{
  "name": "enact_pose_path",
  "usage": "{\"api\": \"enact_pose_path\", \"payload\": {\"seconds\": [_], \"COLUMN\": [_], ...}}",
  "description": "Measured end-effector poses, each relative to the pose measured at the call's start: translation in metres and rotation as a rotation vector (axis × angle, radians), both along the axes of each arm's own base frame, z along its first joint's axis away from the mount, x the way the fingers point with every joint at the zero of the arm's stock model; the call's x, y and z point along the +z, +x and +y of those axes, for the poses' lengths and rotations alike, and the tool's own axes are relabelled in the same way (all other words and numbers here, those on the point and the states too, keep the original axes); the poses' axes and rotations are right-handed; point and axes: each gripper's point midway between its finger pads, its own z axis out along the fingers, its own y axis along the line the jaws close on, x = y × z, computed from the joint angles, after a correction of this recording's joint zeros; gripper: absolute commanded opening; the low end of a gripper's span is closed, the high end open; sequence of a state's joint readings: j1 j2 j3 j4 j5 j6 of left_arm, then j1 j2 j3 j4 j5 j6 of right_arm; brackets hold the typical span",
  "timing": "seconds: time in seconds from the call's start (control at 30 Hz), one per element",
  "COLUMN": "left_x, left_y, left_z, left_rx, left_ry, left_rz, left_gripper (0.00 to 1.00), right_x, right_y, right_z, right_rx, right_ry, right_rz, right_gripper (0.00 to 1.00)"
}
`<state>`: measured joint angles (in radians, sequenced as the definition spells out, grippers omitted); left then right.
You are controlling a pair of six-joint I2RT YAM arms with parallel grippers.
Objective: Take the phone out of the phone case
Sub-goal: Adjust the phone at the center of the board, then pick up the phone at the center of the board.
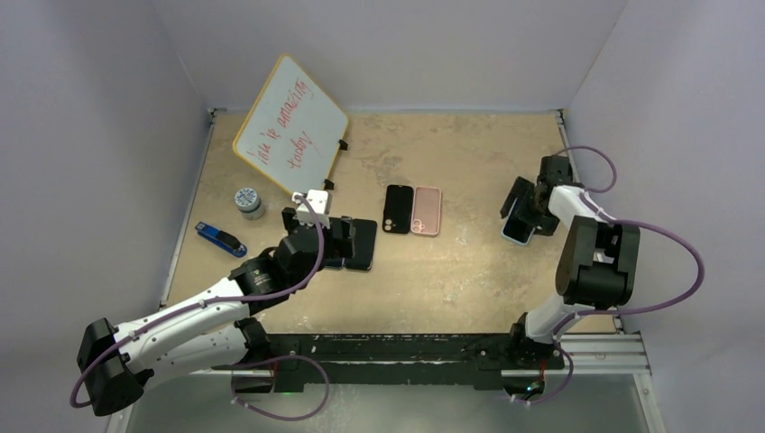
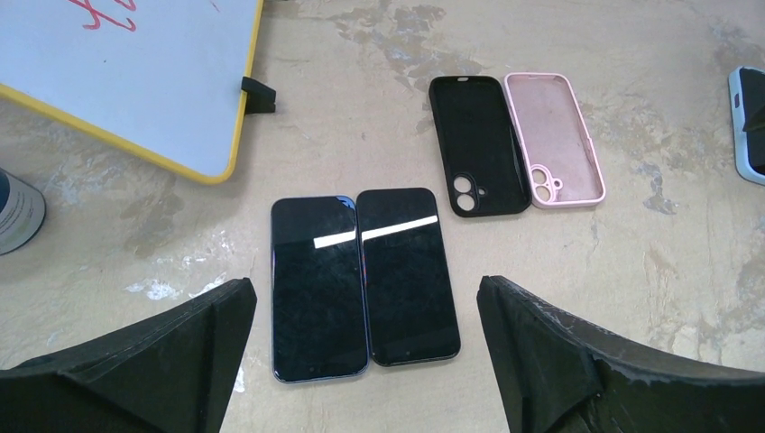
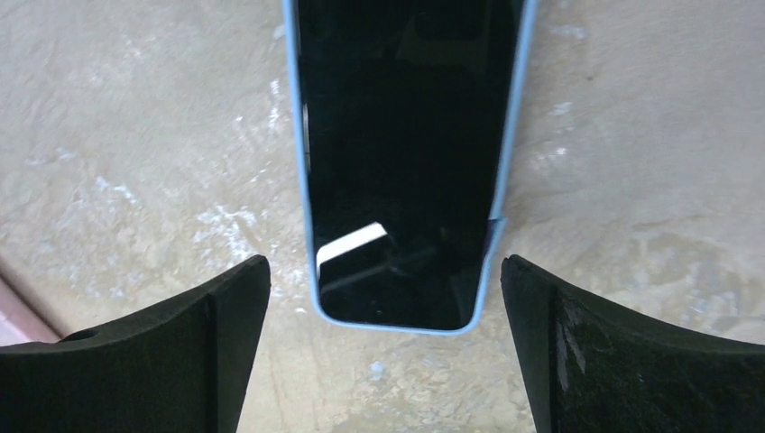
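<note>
A phone [image 3: 406, 162] with a dark screen lies face up in a light blue phone case [image 3: 392, 328] on the right side of the table [image 1: 518, 231]. My right gripper [image 3: 383, 266] hovers over its far end, open, one finger on each side, touching nothing; the top view shows that gripper [image 1: 528, 212] above the phone. My left gripper [image 2: 365, 281] is open over two bare dark phones [image 2: 317, 289] [image 2: 408, 275] lying side by side, and it holds nothing. Beyond them lie an empty black case [image 2: 476, 144] and an empty pink case [image 2: 554, 140].
A yellow-framed whiteboard [image 1: 289, 122] leans at the back left. A small round jar [image 1: 249, 202] and a blue flat object [image 1: 219, 238] sit near the left edge. White walls close in the table on three sides.
</note>
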<state>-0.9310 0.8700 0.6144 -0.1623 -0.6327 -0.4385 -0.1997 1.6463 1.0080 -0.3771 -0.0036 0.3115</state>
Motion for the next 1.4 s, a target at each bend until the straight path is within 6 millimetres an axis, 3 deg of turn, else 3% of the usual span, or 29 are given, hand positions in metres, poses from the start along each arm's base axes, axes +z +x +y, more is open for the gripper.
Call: {"api": "enact_pose_path", "payload": {"seconds": [0.17, 0.4, 0.53, 0.73, 1.03, 1.23, 1.4], "left_x": [-0.002, 0.000, 0.001, 0.000, -0.002, -0.004, -0.005], "left_y": [0.000, 0.000, 0.001, 0.001, 0.001, 0.001, 0.001], "left_z": [0.000, -0.001, -0.002, -0.003, -0.005, -0.006, -0.007], "left_rx": [-0.001, -0.004, -0.004, -0.007, -0.012, -0.017, -0.022], "left_ry": [0.003, -0.007, -0.011, -0.011, -0.007, -0.004, -0.002], "left_rz": [0.002, -0.003, -0.006, -0.005, 0.000, 0.005, 0.010], "left_gripper": [1.00, 1.00, 1.00, 1.00, 1.00, 1.00, 0.99], "right_x": [0.007, 0.031, 0.019, -0.013, -0.020, -0.020, -0.021], "right_y": [-0.002, 0.018, 0.028, 0.021, 0.019, 0.020, 0.020], "right_z": [-0.013, -0.024, -0.025, -0.022, -0.019, -0.017, -0.014], "right_rx": [-0.031, -0.034, -0.009, 0.015, 0.041, 0.056, 0.077], "right_ry": [-0.065, -0.112, -0.107, -0.087, -0.085, -0.084, -0.073], "right_rz": [0.026, -0.005, 0.021, 0.112, 0.137, 0.135, 0.118], "right_gripper": [0.99, 0.99, 0.99, 0.99, 0.99, 0.83, 0.50]}}
